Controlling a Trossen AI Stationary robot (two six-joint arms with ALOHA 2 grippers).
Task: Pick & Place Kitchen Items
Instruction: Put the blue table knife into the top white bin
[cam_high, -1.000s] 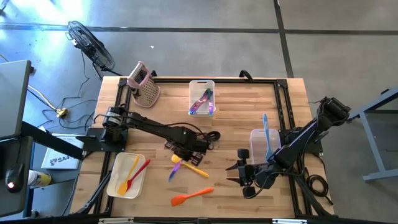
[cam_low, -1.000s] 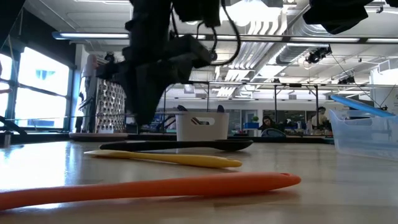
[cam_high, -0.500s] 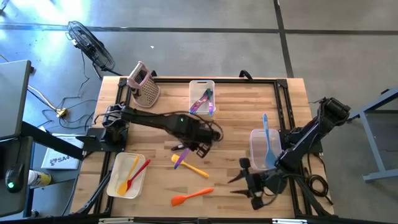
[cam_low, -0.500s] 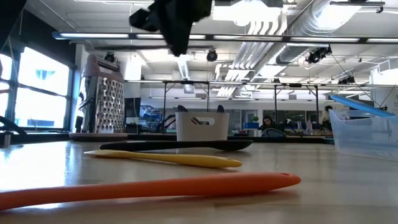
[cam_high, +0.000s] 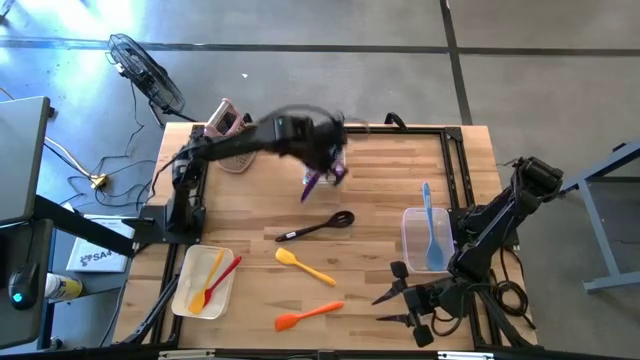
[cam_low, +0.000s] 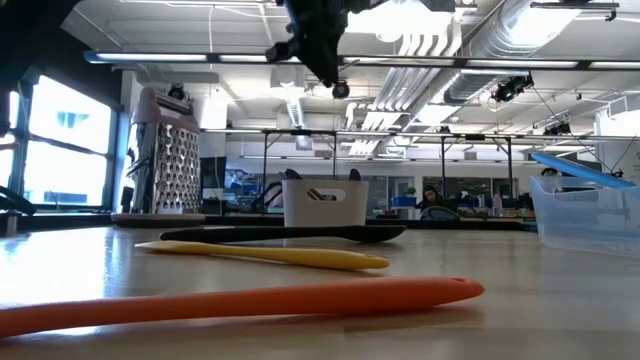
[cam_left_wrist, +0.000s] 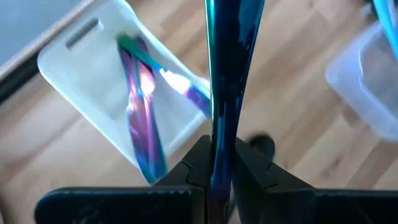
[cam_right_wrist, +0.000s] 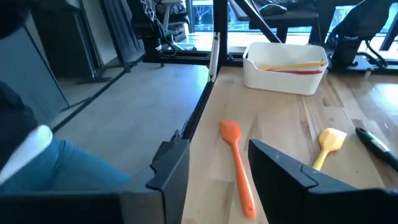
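**Over the far bin: left arm carrying an iridescent utensil for placement**

Above the white bin (cam_high: 324, 156) at the far middle of the surface (cam_high: 380, 200), the left end effector (cam_high: 322, 160) is clenched on a slim purple-blue iridescent utensil (cam_left_wrist: 229, 81), its two fingers (cam_left_wrist: 196, 163) pinching the handle. In the left wrist view the bin lies directly beyond the held piece and already holds two similar iridescent utensils (cam_left_wrist: 142, 112).

The right end effector (cam_high: 405, 305) hangs off the near right edge of the surface, jaws spread and empty.

Task items seen elsewhere:
- black ladle (cam_high: 318, 227), mid-surface
- yellow spatula (cam_high: 303, 264), just nearer than the ladle
- orange spatula (cam_high: 308, 315), near the front edge
- yellow and red utensils in the white tray (cam_high: 203, 282), near left
- blue spatula (cam_high: 430, 232) standing in the clear bin (cam_high: 412, 228), right side
- a pink box grater (cam_high: 232, 135) stands at the far left corner, not part of the sort

Judgement: the step in hand appears to be the drop into the far bin. To do it well, the held utensil should be brought fully inside the bin walls, aligned with the bin's long axis like the pieces already there, and lowered before release so it does not bounce out or bridge the rim. The arm should then lift straight clear.
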